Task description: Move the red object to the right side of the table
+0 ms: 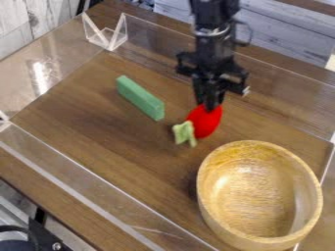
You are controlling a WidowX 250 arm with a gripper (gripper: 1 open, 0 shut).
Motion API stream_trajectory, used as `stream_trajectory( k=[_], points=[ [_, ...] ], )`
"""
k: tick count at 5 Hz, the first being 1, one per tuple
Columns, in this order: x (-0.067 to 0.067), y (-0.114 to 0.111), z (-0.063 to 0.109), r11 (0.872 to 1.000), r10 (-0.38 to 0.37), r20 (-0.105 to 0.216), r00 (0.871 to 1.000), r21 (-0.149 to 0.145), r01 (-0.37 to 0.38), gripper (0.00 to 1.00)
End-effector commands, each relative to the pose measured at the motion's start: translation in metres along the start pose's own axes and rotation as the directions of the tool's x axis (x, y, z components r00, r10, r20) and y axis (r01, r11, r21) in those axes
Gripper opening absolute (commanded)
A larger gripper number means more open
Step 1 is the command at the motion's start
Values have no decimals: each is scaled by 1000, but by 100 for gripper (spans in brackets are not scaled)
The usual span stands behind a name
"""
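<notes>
The red object (205, 123), a small round red toy fruit with a pale green leafy stub (185, 134) at its lower left, is near the middle of the table (92, 137), just beyond the bowl. The black gripper (210, 102) comes straight down onto the fruit's top, and its fingers are pinched shut on the upper part of the fruit. Whether the fruit touches the wood or hangs just above it cannot be told.
A large wooden bowl (260, 193) fills the front right corner, close to the fruit. A green rectangular block (139, 97) lies to the left. A small clear acrylic stand (105, 31) is at the back left. Low clear walls (78, 191) edge the tabletop.
</notes>
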State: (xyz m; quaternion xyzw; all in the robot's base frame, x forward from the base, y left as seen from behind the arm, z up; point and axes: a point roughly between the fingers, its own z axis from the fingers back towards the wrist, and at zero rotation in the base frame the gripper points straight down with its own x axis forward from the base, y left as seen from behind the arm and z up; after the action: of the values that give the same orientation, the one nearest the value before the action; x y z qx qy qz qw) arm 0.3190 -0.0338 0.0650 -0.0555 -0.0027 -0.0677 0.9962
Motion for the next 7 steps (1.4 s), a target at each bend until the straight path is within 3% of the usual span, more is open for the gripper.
stream_trajectory(
  k=[1,2,3,4,7],
  points=[
    [34,-29,17,998,-54,63,997,38,52,0],
    [57,-56,14,995,-96,70,993,46,92,0],
    [63,-54,17,985,-162,63,985,73,157,0],
    [63,-51,10,970,-229,44,972,89,225,0],
    [68,-81,-5,956,-266,-9,964,123,265,0]
  ],
)
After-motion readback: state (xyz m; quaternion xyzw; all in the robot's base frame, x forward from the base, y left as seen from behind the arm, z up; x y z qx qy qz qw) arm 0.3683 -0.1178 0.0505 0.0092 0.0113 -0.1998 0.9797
